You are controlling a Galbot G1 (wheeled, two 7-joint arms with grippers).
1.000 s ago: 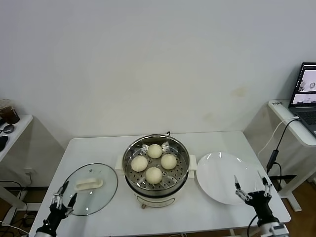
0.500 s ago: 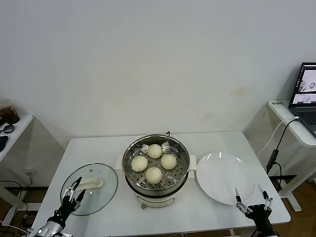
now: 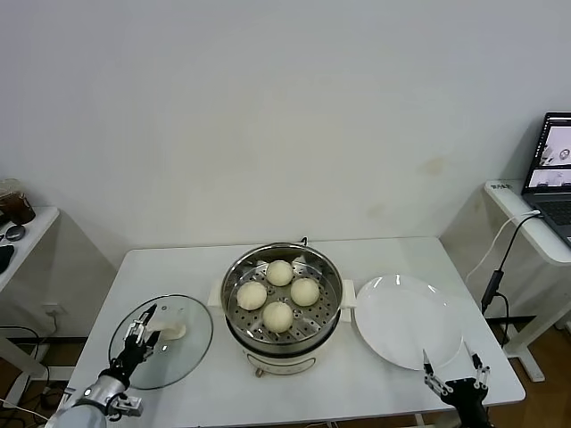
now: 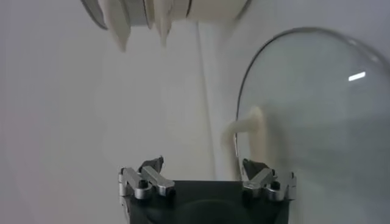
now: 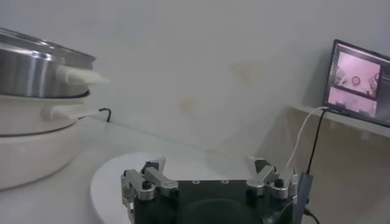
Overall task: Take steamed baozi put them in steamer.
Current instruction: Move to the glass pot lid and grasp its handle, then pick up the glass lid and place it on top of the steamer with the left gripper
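Observation:
Several cream-white baozi point(image 3: 278, 294) sit on the perforated tray inside the steel steamer point(image 3: 243, 326), which stands on its cream base at the table's middle. My left gripper point(image 3: 144, 327) is open and empty, low at the front left, beside the handle of the glass lid point(image 3: 183, 355). My right gripper point(image 3: 453, 368) is open and empty, low at the front right, at the near rim of the white plate point(image 3: 401, 316). The steamer's side also shows in the right wrist view point(image 5: 36, 73).
The glass lid with its cream handle point(image 4: 250, 122) lies flat left of the steamer. The empty white plate lies right of it. A laptop point(image 3: 553, 165) stands on a side desk at far right, with a cable hanging beside the table.
The left gripper has moved forward toward the lid's handle. The right gripper has sunk lower toward the table's front edge. The baozi have not moved.

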